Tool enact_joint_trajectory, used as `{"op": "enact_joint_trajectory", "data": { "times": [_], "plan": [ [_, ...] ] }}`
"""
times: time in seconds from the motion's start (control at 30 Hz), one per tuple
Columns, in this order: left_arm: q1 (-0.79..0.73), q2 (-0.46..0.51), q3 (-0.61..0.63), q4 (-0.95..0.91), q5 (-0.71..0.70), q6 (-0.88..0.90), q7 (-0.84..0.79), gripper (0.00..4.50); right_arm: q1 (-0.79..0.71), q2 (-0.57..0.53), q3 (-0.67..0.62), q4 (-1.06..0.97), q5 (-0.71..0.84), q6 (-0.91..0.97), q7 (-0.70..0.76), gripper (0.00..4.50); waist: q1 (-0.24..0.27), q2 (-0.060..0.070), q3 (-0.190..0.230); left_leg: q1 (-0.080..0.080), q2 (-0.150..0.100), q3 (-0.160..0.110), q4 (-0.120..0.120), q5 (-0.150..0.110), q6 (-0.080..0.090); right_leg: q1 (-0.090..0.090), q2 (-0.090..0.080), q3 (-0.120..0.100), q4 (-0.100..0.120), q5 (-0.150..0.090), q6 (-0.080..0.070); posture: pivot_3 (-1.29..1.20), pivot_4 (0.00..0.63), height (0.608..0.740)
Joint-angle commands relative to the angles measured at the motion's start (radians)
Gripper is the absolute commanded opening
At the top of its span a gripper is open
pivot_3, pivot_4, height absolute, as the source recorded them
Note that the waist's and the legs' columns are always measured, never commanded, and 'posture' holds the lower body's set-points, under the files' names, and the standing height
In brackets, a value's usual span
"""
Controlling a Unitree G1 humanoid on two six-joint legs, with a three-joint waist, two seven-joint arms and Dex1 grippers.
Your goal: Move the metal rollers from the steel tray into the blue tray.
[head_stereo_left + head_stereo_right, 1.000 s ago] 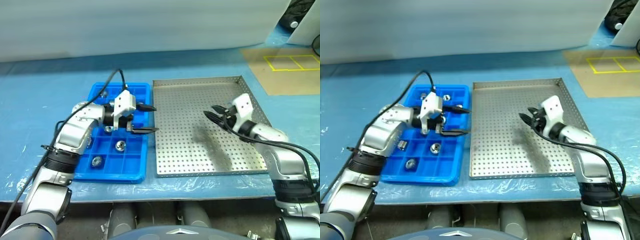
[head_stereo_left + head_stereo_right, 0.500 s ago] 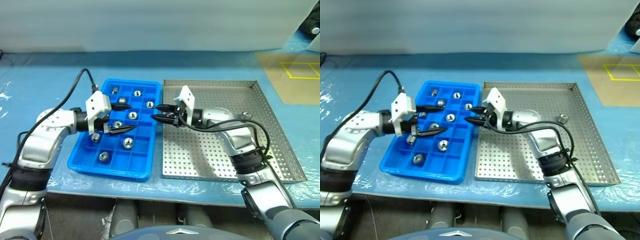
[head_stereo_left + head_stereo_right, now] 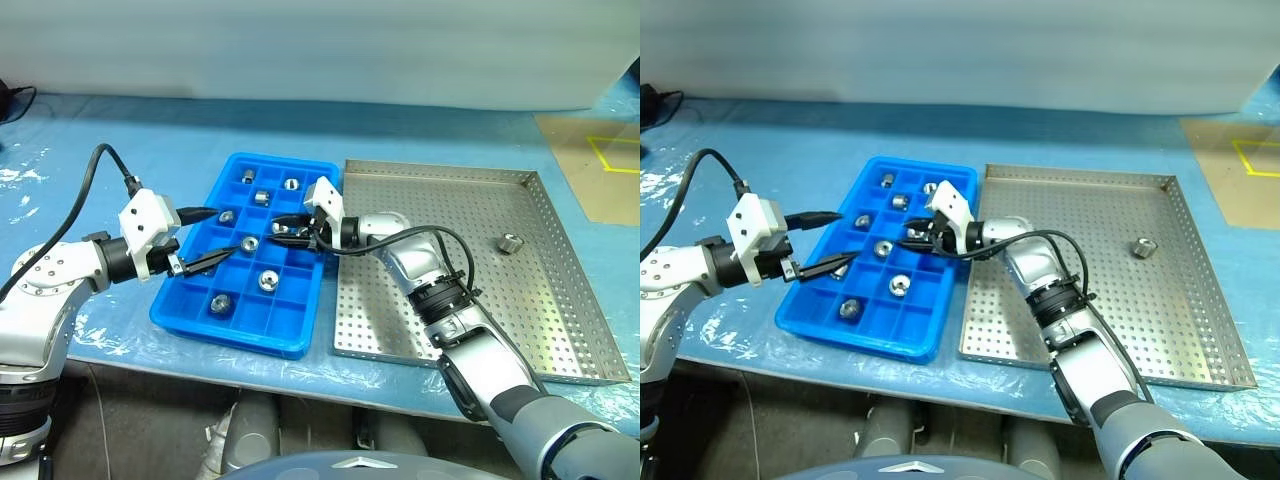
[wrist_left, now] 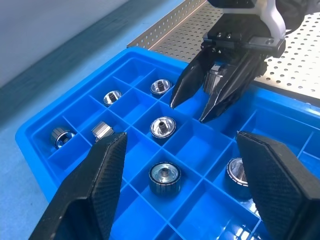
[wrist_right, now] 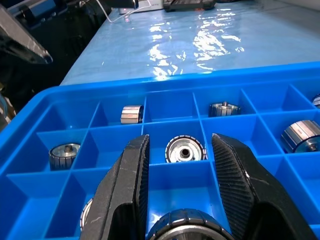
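One metal roller (image 5: 186, 234) is clamped between the fingers of the right gripper (image 3: 282, 228), which hangs over the blue tray (image 3: 190, 318), above the compartments along the tray's side nearest the steel tray; the jaws are closed on the roller's ribbed body, as seen in the right wrist view. Ten further metal rollers (image 3: 268, 281) sit in separate compartments of the blue tray: two in the far row, two in the next row, the others toward the middle and nearer the front edge. One remaining roller (image 3: 510, 242) rests on the perforated floor of the steel tray (image 3: 440, 340), toward its right side and well apart from both grippers. The blue tray lies just beside the steel tray, on its left, the long edges nearly touching. The left gripper (image 3: 200, 238) hangs at the blue tray's left edge, pointing across it toward the right gripper; its jaws stand wide and hold nothing. Both trays sit on a blue table surface (image 3: 120, 140) covered with clear plastic film. A black cable (image 3: 95, 165) loops from the left wrist.
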Motion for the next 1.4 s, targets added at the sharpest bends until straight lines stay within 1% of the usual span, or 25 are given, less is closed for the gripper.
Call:
{"op": "enact_joint_trajectory", "data": {
  "times": [0.03, 0.17, 0.23, 0.27, 0.37, 0.43, 0.57, 0.77, 0.83, 0.9, 0.97, 1.1, 1.2, 1.3, 1.4],
  "plan": [
    [-0.007, 0.016, 0.029, -0.033, -0.021, 0.002, 0.015, 3.68, -0.003, -0.007, -0.008, -0.047, 0.008, -0.008, 0.043, 1.55, 0.001, 0.000, 0.000, -0.001, 0.000, 0.000, 0.000, 0.000, 0.000, -0.001, 0.000, 0.000, 0.000, 0.000, 0.000, 0.25, 0.150, 0.740],
    [-0.037, 0.013, 0.009, -0.012, -0.023, 0.001, 0.017, 3.68, 0.018, -0.015, -0.015, -0.053, 0.006, 0.003, 0.050, 1.55, 0.002, 0.000, 0.000, -0.001, 0.001, 0.000, 0.000, 0.000, 0.000, -0.002, 0.000, 0.000, 0.001, 0.000, 0.000, 0.23, 0.150, 0.740],
    [-0.053, 0.008, -0.010, -0.010, -0.027, 0.006, 0.016, 3.68, 0.026, -0.005, -0.025, -0.050, 0.006, -0.007, 0.030, 2.30, 0.002, 0.000, 0.000, -0.001, 0.000, 0.000, 0.000, 0.000, -0.001, -0.002, 0.001, 0.000, 0.001, 0.000, 0.000, 0.22, 0.150, 0.740],
    [-0.058, 0.006, -0.017, -0.010, -0.026, 0.007, 0.015, 3.68, 0.028, -0.002, -0.028, -0.051, 0.008, -0.005, 0.026, 2.48, 0.002, 0.000, 0.000, -0.001, 0.000, 0.000, 0.000, 0.000, -0.001, -0.002, 0.000, 0.000, 0.001, 0.000, 0.000, 0.22, 0.150, 0.740],
    [-0.079, -0.006, -0.051, -0.013, -0.030, 0.010, 0.013, 3.68, 0.035, 0.003, -0.020, -0.075, -0.002, 0.018, 0.009, 3.48, 0.001, 0.000, 0.000, -0.001, 0.001, 0.000, 0.000, 0.001, -0.001, -0.003, 0.001, 0.001, 0.002, 0.000, 0.000, 0.20, 0.150, 0.740],
    [-0.095, -0.013, -0.072, -0.008, -0.031, 0.008, 0.011, 3.68, 0.037, -0.002, -0.025, -0.089, -0.008, 0.022, -0.004, 3.48, 0.001, 0.000, 0.000, -0.002, 0.001, 0.000, 0.000, 0.002, -0.004, -0.004, 0.001, 0.001, 0.002, 0.000, 0.000, 0.19, 0.150, 0.740],
    [-0.138, -0.034, -0.118, 0.018, -0.031, -0.004, 0.000, 3.68, 0.031, -0.040, -0.076, -0.121, 0.003, 0.033, -0.035, 3.48, 0.001, 0.000, 0.000, -0.003, 0.001, 0.000, 0.000, 0.003, -0.004, -0.005, 0.001, 0.001, 0.002, 0.000, 0.000, 0.16, 0.150, 0.740],
    [-0.274, -0.138, -0.237, 0.126, -0.008, -0.055, -0.039, 3.68, 0.033, -0.198, -0.262, -0.158, 0.021, 0.070, -0.146, 3.48, 0.001, -0.001, -0.001, -0.004, 0.000, 0.001, 0.002, 0.004, -0.006, -0.005, 0.001, 0.002, 0.003, 0.000, 0.000, 0.00, 0.150, 0.740],
    [-0.317, -0.174, -0.277, 0.181, 0.009, -0.085, -0.062, 3.68, 0.048, -0.257, -0.320, -0.141, 0.008, 0.059, -0.195, 3.48, -0.006, -0.001, -0.001, -0.004, 0.000, 0.001, 0.003, 0.004, -0.006, -0.005, 0.002, 0.002, 0.003, 0.001, 0.000, -0.07, 0.150, 0.740],
    [-0.359, -0.207, -0.310, 0.240, 0.026, -0.121, -0.087, 3.68, 0.062, -0.307, -0.381, -0.099, -0.012, 0.031, -0.271, 3.48, -0.018, -0.001, -0.001, -0.004, 0.000, 0.002, 0.003, 0.004, -0.006, -0.005, 0.002, 0.002, 0.004, 0.001, 0.000, -0.07, 0.150, 0.740],
    [-0.396, -0.236, -0.332, 0.291, 0.038, -0.150, -0.108, 3.68, 0.070, -0.350, -0.432, -0.042, -0.032, -0.002, -0.349, 3.48, -0.031, -0.001, -0.001, -0.004, 0.000, 0.003, 0.003, 0.004, -0.006, -0.005, 0.005, 0.003, 0.004, 0.001, 0.000, -0.14, 0.150, 0.740],
    [-0.458, -0.286, -0.364, 0.378, 0.053, -0.197, -0.153, 3.68, 0.108, -0.428, -0.518, 0.060, -0.068, -0.071, -0.493, 3.48, -0.056, -0.001, -0.001, -0.004, 0.001, 0.003, 0.004, 0.004, -0.006, -0.005, 0.011, 0.005, 0.003, 0.001, -0.001, -0.20, 0.150, 0.740],
    [-0.477, -0.303, -0.372, 0.416, 0.063, -0.220, -0.176, 3.68, 0.137, -0.452, -0.539, 0.112, -0.085, -0.110, -0.552, 3.48, -0.084, -0.001, -0.001, -0.004, 0.002, 0.004, 0.004, 0.005, -0.006, -0.005, 0.012, 0.006, 0.003, 0.001, -0.001, -0.22, 0.150, 0.740],
    [-0.484, -0.311, -0.375, 0.437, 0.070, -0.233, -0.188, 3.68, 0.168, -0.453, -0.546, 0.128, -0.084, -0.127, -0.572, 3.48, -0.106, -0.001, -0.001, -0.004, 0.002, 0.004, 0.004, 0.004, -0.005, -0.005, 0.013, 0.006, 0.003, 0.001, -0.001, -0.23, 0.150, 0.740],
    [-0.482, -0.312, -0.373, 0.447, 0.074, -0.239, -0.200, 3.68, 0.197, -0.443, -0.544, 0.116, -0.074, -0.126, -0.573, 3.48, -0.114, -0.001, -0.001, -0.004, 0.003, 0.004, 0.006, 0.003, -0.002, -0.006, 0.013, 0.006, 0.003, 0.002, -0.003, -0.23, 0.150, 0.740]
  ]
}}
